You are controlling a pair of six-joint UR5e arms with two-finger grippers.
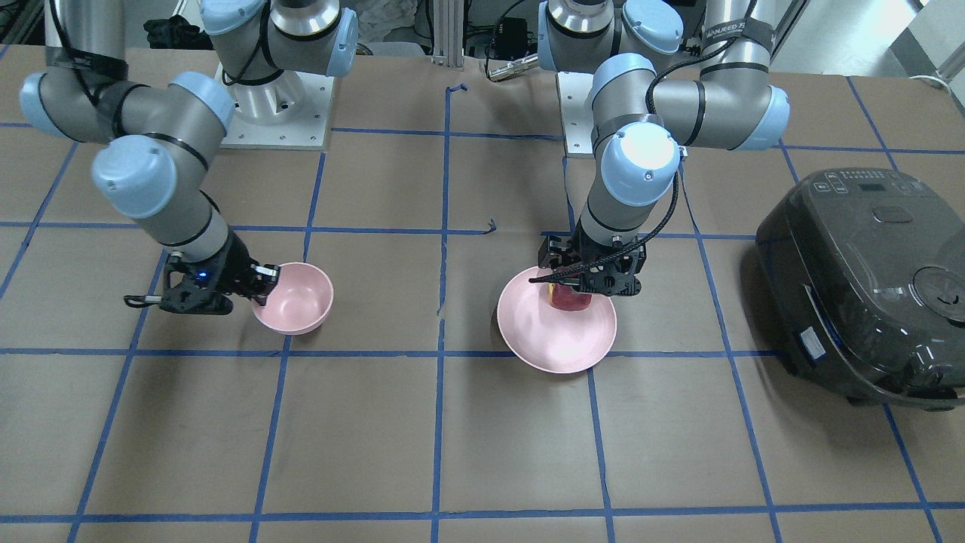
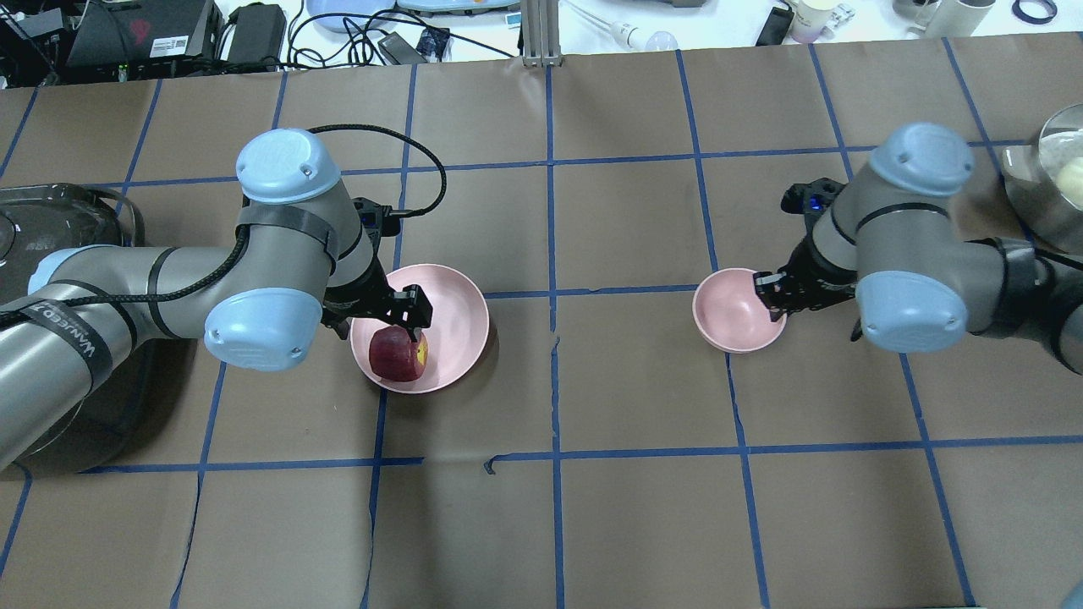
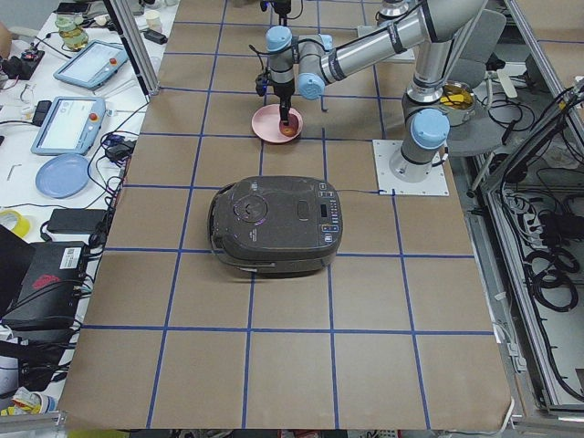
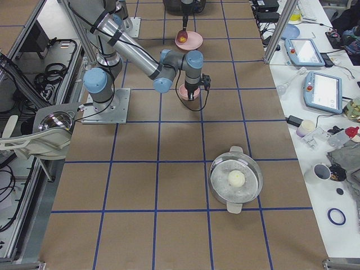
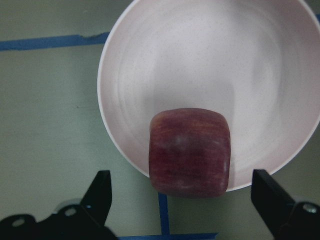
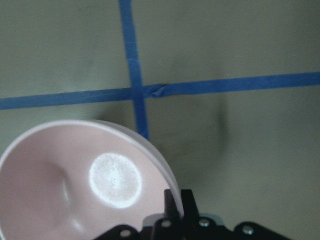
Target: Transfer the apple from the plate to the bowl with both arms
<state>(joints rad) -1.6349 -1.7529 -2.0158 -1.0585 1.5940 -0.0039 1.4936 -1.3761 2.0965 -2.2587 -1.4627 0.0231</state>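
The dark red apple [image 2: 396, 355] lies on the pale pink plate [image 2: 461, 309], near the rim on the robot's side. My left gripper [image 2: 396, 326] hangs open just above it. In the left wrist view the apple [image 5: 190, 152] sits between the two spread fingers [image 5: 100, 187] with a gap on each side, over the plate [image 5: 200, 60]. My right gripper [image 2: 772, 298] is shut on the rim of the small pink bowl [image 2: 732, 315]. The right wrist view shows the fingers [image 6: 186, 200] pinching the rim of the bowl [image 6: 75, 175], which holds nothing.
A dark rice cooker [image 1: 867, 279] stands beside the left arm, close to the plate [image 1: 554, 339]. A steel pot [image 4: 236, 180] with a pale ball in it sits at the table's right end. Brown paper with a blue tape grid covers the table.
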